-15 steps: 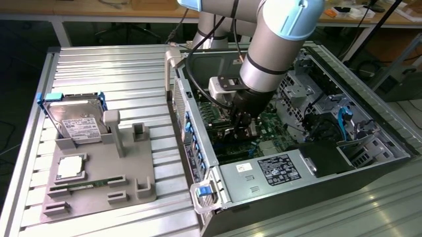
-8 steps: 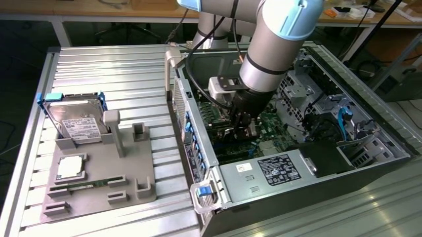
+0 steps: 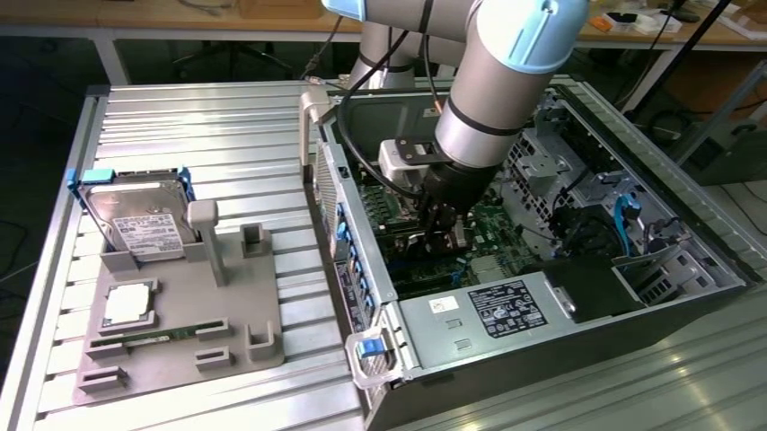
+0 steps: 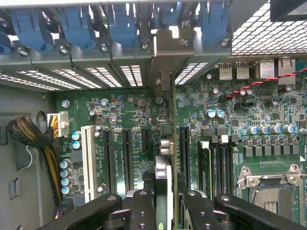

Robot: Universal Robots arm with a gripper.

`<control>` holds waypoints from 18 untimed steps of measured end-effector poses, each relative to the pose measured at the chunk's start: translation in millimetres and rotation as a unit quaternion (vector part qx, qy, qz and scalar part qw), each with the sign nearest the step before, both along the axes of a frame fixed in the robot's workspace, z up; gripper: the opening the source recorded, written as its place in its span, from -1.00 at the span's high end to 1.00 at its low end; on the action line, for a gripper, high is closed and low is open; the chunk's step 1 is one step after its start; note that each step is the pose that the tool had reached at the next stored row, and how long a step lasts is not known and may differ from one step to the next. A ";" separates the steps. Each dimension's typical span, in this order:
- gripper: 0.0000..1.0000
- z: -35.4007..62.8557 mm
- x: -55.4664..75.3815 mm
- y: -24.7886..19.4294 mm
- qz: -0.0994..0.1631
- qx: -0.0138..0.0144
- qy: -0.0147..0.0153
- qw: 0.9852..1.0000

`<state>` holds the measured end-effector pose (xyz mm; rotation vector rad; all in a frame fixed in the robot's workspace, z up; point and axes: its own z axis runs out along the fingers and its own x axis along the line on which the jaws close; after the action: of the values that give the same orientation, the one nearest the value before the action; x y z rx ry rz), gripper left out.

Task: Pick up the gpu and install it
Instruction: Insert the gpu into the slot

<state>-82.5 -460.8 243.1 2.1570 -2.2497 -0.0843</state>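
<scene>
Gripper clenched on my gpu, edge-on above the motherboard; any tilt could miss the slot and jam.

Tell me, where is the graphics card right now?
The gpu sits edge-on in the pincer, inside the open computer case, over the green motherboard slots.

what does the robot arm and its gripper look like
The arm is a thick silver-grey tube with light blue joint caps and a black band near the wrist. Black cables loop beside it. The gripper is black, with bolted black links in the wrist view.
</scene>
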 end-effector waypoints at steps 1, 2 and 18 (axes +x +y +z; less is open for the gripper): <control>0.46 0.0 0.0 0.0 0.000 0.000 0.000 1.000; 0.46 0.0 0.0 0.0 0.000 0.000 0.000 1.000; 0.46 0.7 0.0 1.9 0.008 -0.001 0.000 1.000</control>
<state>-82.4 -458.9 243.8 2.1739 -2.2308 -0.0833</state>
